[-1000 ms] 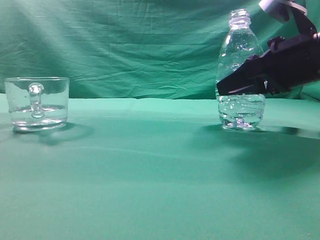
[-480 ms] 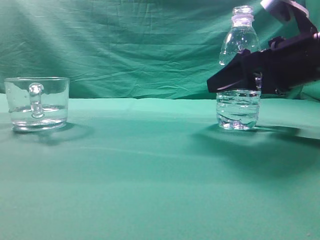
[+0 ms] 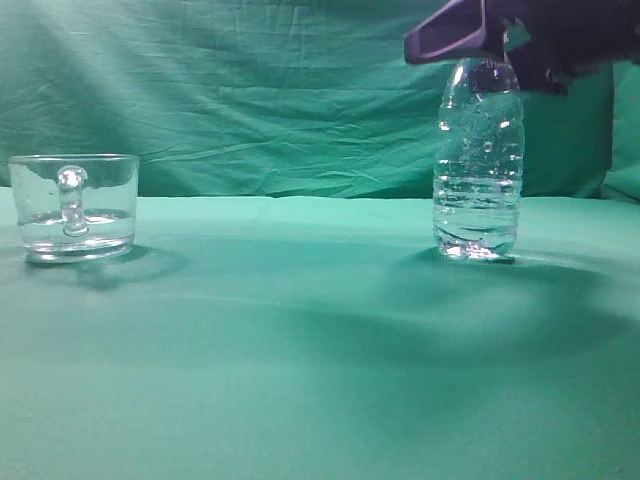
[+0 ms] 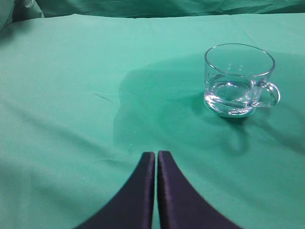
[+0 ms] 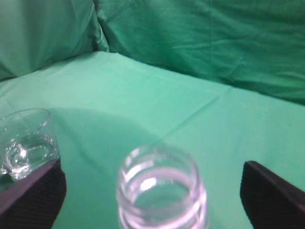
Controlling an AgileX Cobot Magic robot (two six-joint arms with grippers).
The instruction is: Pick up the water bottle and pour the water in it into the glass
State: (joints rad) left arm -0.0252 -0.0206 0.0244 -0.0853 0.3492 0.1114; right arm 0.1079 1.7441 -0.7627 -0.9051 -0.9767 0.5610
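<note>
the water bottle stands upright on the green surface toward its right edge, well apart from the glass, which sits near the left edge with its handle facing the exterior camera. the water fills the lower part of the bottle, and a shallow clear pool lies in the bottom of the glass.

the right gripper hangs at the level of the bottle's neck, its dark body reaching in from the upper right and crossing in front of the bottle top in the exterior view. in the right wrist view the fingers stand wide apart, one at each lower corner, with the open threaded mouth of the bottle between them and touching neither; the gripper is open and holds nothing. the glass shows at the left edge of that view.

the left gripper is held low over bare cloth, its two dark fingers pressed together, closed on nothing, pointing toward the far edge. the glass lies ahead and to the right of it, handle turned right.
</note>
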